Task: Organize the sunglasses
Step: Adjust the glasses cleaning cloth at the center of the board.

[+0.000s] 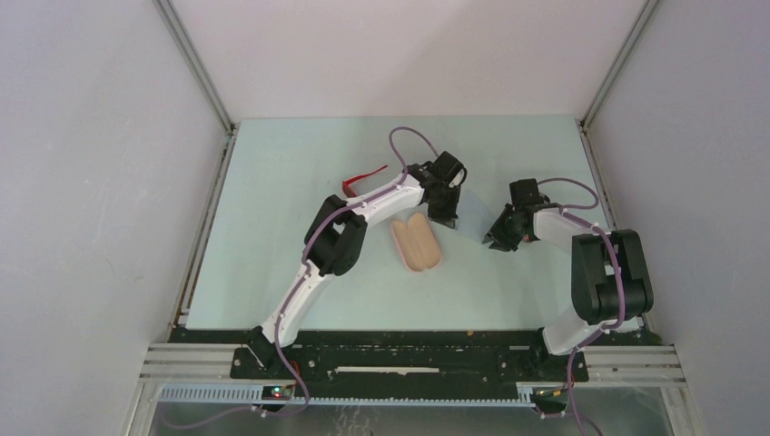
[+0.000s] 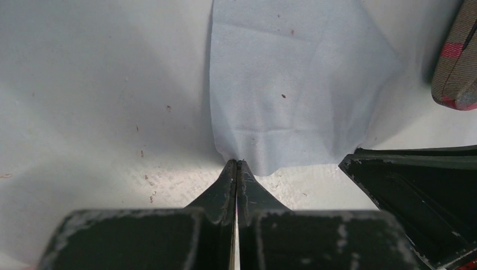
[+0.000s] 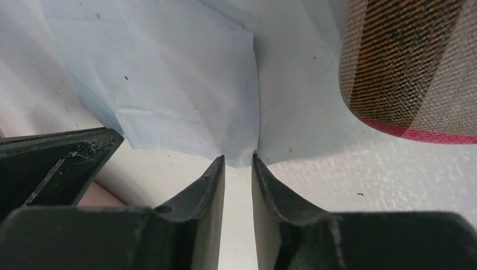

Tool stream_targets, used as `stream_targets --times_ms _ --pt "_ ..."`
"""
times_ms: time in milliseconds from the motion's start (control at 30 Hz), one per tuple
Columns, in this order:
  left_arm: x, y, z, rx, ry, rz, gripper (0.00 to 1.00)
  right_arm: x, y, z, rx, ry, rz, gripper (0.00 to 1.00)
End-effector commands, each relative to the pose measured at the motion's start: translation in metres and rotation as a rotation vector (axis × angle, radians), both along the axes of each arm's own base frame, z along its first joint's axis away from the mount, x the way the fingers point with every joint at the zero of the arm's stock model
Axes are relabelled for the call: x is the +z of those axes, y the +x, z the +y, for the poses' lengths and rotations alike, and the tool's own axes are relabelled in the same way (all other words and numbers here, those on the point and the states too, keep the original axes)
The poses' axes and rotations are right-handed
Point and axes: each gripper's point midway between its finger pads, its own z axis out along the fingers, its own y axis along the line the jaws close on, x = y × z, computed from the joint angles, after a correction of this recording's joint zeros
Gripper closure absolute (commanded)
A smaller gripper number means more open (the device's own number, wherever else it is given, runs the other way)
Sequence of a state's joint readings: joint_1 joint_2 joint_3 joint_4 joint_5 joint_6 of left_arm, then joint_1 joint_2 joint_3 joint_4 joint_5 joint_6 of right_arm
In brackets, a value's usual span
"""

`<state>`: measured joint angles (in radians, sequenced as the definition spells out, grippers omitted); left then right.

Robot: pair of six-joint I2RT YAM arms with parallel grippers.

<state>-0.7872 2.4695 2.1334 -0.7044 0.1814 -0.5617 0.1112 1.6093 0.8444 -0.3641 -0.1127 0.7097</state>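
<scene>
Looking down from the top view: red sunglasses (image 1: 352, 184) lay on the tabletop (image 1: 272, 200) just behind the left arm, well apart from the left hand (image 1: 445, 218) and farther still from the right hand (image 1: 496, 242). Open pink case (image 1: 416, 243) sat just beside the left hand. No orange-lensed pair seen.

Left wrist: left hand pinched shut on the edge of the pale blue cloth (image 2: 292, 84); plaid case (image 2: 457, 62) beyond.

Right wrist: right hand narrow but not closed, cloth corner at its tips.

Judgement: cloth-handling step. Seat the right pinch fully, then move both hands level, keeping clear of the cases.
</scene>
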Motion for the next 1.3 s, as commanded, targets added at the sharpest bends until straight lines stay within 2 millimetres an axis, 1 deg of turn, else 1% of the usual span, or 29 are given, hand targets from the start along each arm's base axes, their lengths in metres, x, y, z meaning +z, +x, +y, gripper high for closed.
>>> stream_targets --times_ms 0,133,200,233,300,400,500,533,733,767,900,1000,1067,1167,1233,1267 --pt "0.026 -0.001 -0.007 -0.011 -0.062 -0.025 1.0 -0.006 0.008 -0.006 -0.042 -0.036 -0.013 0.72" --pt "0.026 -0.003 -0.006 -0.016 -0.065 -0.018 1.0 -0.007 0.007 -0.009 -0.052 -0.055 -0.009 0.73" --pt "0.025 -0.005 -0.005 -0.017 -0.061 -0.016 1.0 -0.008 0.007 -0.012 -0.058 -0.071 -0.009 0.76" --pt "0.026 -0.005 -0.004 -0.018 -0.061 -0.019 1.0 -0.008 0.007 -0.013 -0.059 -0.075 -0.01 0.8" --pt "0.028 -0.006 -0.001 -0.015 -0.057 -0.024 1.0 -0.008 0.007 -0.012 -0.054 -0.074 -0.012 1.0" --pt "0.036 -0.008 0.0 -0.022 -0.062 -0.026 1.0 -0.001 0.008 -0.01 -0.044 -0.065 -0.028 1.0" --pt "0.05 -0.007 0.0 -0.024 -0.079 -0.048 1.0 0.017 0.014 -0.007 -0.024 -0.072 -0.099 1.0" --pt "0.057 -0.007 -0.001 -0.026 -0.089 -0.058 1.0 0.028 0.018 -0.007 -0.018 -0.068 -0.134 1.0" --pt "0.104 0.01 -0.017 -0.028 -0.192 -0.117 1.0 0.069 0.048 -0.012 -0.017 -0.076 -0.216 1.0" --pt "0.11 0.013 -0.018 -0.026 -0.204 -0.124 1.0 0.072 0.051 -0.014 -0.02 -0.073 -0.224 1.0" --pt "0.145 0.038 -0.025 0.007 -0.267 -0.192 1.0 0.107 0.082 -0.024 -0.037 -0.073 -0.311 1.0" --pt "0.17 0.067 -0.027 0.092 -0.355 -0.219 1.0 0.137 0.114 -0.039 -0.076 -0.064 -0.382 1.0" --pt "0.187 0.08 -0.031 0.111 -0.418 -0.246 1.0 0.154 0.131 -0.038 -0.075 -0.028 -0.418 1.0" --pt "0.21 0.091 -0.033 0.114 -0.482 -0.31 1.0 0.173 0.145 -0.036 -0.054 -0.023 -0.448 1.0" --pt "0.223 0.092 -0.032 0.094 -0.507 -0.342 1.0 0.181 0.145 -0.035 -0.042 -0.031 -0.465 1.0" --pt "0.222 0.091 -0.032 0.081 -0.502 -0.35 1.0 0.18 0.142 -0.035 -0.039 -0.039 -0.46 1.0"
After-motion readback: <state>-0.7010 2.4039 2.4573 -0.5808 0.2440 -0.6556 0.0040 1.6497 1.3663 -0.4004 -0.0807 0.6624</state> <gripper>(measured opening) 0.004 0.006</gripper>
